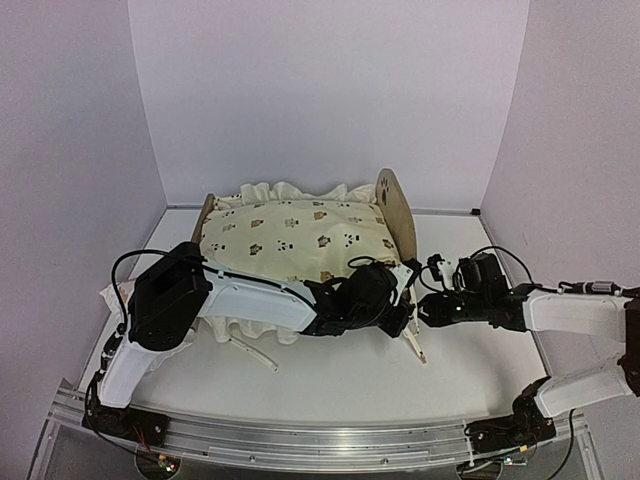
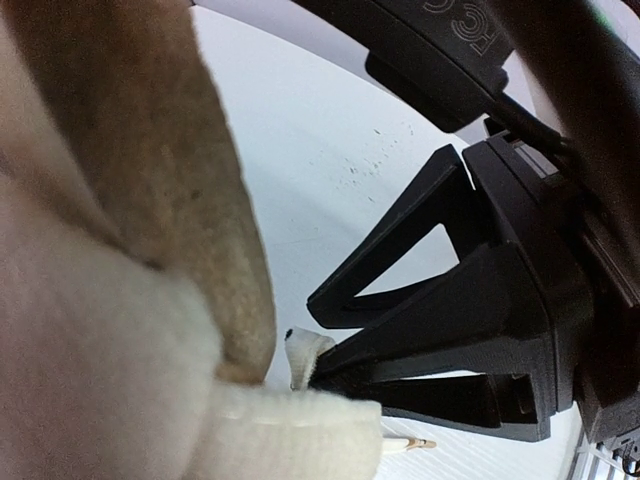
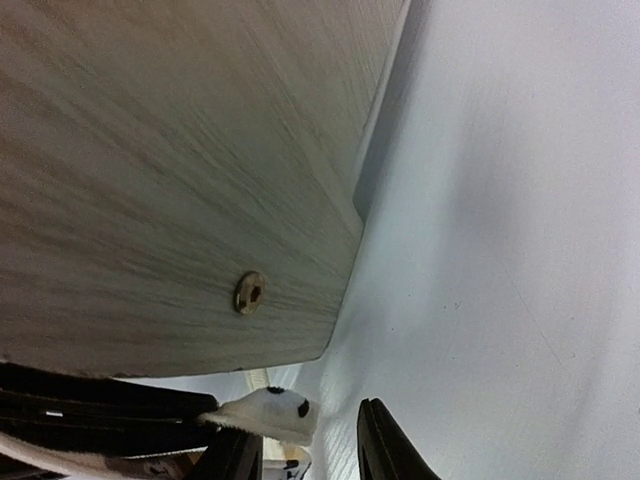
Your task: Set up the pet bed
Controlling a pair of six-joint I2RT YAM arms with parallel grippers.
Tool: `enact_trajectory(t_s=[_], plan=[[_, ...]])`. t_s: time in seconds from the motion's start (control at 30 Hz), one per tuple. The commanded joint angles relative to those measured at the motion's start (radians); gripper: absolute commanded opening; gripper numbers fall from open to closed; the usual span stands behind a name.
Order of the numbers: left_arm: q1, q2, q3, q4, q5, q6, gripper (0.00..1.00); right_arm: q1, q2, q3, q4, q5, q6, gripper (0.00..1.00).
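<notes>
The pet bed stands at the back middle of the table, with its arched wooden headboard (image 1: 394,203) at the right and its low footboard (image 1: 207,212) at the left. The cream ruffled animal-print cushion (image 1: 290,238) lies on it and hides the base. My left gripper (image 1: 402,308) is at the bed's near right corner, shut on the tip of a cushion tie (image 2: 305,355). My right gripper (image 1: 424,308) faces it, nearly touching. In the right wrist view its fingers (image 3: 385,450) stand apart, with the spotted tie tip (image 3: 270,412) just above them and the headboard's wood (image 3: 180,180) close overhead.
A loose cushion tie (image 1: 252,350) trails on the table in front of the bed. A bit of white cloth (image 1: 110,297) shows behind my left arm. White walls close in the back and both sides. A metal rail (image 1: 320,440) runs along the near edge.
</notes>
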Motion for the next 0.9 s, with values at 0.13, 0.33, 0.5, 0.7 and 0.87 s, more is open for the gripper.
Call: enact_trajectory(t_s=[0.13, 0.33, 0.5, 0.7, 0.87], plan=[[0.009, 0.017, 0.053, 0.013, 0.005, 0.021, 0.00, -0.005, 0.038, 0.010, 0.108, -0.043, -0.010, 0.21], [0.009, 0.015, 0.052, 0.010, 0.006, 0.022, 0.00, -0.005, 0.026, -0.007, 0.129, -0.049, -0.014, 0.12], [0.008, 0.012, 0.050, 0.009, 0.009, 0.020, 0.00, -0.004, 0.027, -0.017, 0.139, -0.055, -0.018, 0.02], [0.009, 0.003, 0.042, 0.007, 0.017, 0.017, 0.00, -0.004, 0.027, -0.031, 0.150, -0.043, -0.015, 0.00], [0.006, -0.036, -0.009, 0.014, 0.038, 0.008, 0.25, -0.005, 0.000, -0.037, 0.141, 0.022, 0.018, 0.00]])
